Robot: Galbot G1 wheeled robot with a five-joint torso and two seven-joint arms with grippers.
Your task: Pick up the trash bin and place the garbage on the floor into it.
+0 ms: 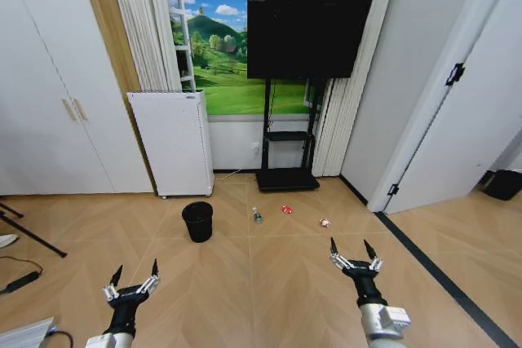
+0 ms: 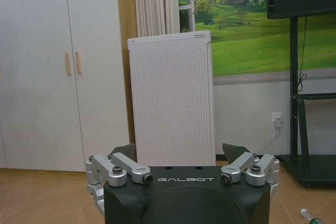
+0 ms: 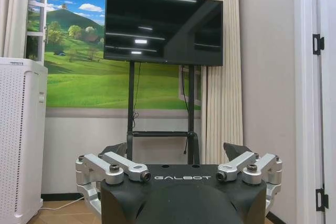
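One trash bin (image 1: pixel 197 221), three garbage items (image 1: pixel 286 209).

floor (image 1: pixel 269 283) | trash bin (image 1: pixel 197 222) | bottle (image 1: pixel 257 216) | packet (image 1: pixel 286 209) | wrapper (image 1: pixel 325 222)

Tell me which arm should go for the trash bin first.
Left, probably. The trash bin stands on the floor ahead on the left gripper's side, nearer it than the right gripper. Both are open and empty, and the bin is out of reach of either for now.
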